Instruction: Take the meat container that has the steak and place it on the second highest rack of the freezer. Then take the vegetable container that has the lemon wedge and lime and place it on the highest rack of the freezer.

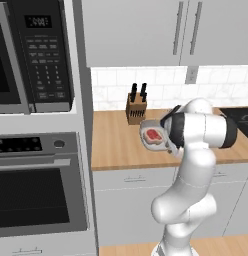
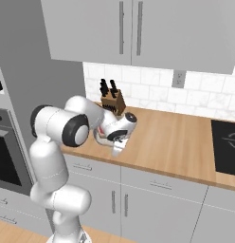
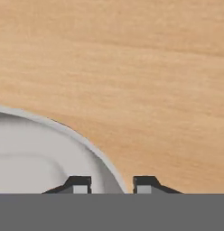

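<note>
So from the left base view, the meat container (image 1: 154, 135) with the steak (image 1: 154, 134) sits on the wooden counter (image 1: 116, 145), just in front of the knife block (image 1: 136, 107). The arm is bent over it from the right, so the wrist covers the container's right edge, which makes sense if it's going for the rim instead of reaching down into the middle where the meat is. The oven (image 1: 38, 187) and microwave (image 1: 31, 52) stack is off to the left, and I can't make out the freezer shelves anywhere here, so my guess is the base has to drive before any placing happens. In the right base view the hand hangs low over the counter in front of the knife block, and the end effector (image 2: 118, 148) points down at the near edge of the container, most of which is hidden behind the wrist. In the hand view you get the pale curved rim of the container (image 3: 64, 135) sweeping down between the two dark fingertips (image 3: 78, 184), one inside the wall and one outside over bare wood. The fingers look narrowed around that rim, but whether they're actually pinching it yet I honestly can't tell. The container looks flat on the counter, so I'd say we're at the grab step of the first half.
</note>
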